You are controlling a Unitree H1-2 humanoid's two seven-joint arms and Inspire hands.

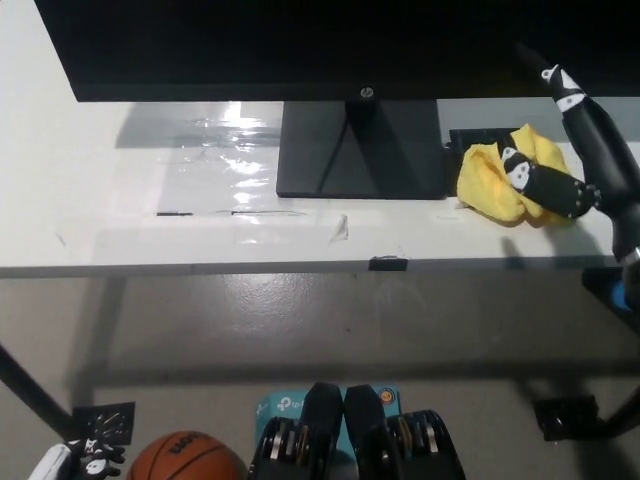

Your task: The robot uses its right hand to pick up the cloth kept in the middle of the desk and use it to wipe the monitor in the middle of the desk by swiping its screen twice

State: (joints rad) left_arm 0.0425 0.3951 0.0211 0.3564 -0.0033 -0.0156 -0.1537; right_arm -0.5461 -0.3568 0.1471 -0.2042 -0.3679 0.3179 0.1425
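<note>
Yellow crumpled cloth (pixel 500 176): soft, matt fabric
White desk (pixel 120 200): smooth, glossy sheen
Black flat monitor (pixel 300 45): matt plastic stand

The black right hand (pixel 566 150) reaches in from the right edge, fingers spread apart and extended. The white left hand (pixel 62 463) rests at the lower left corner.
</note>
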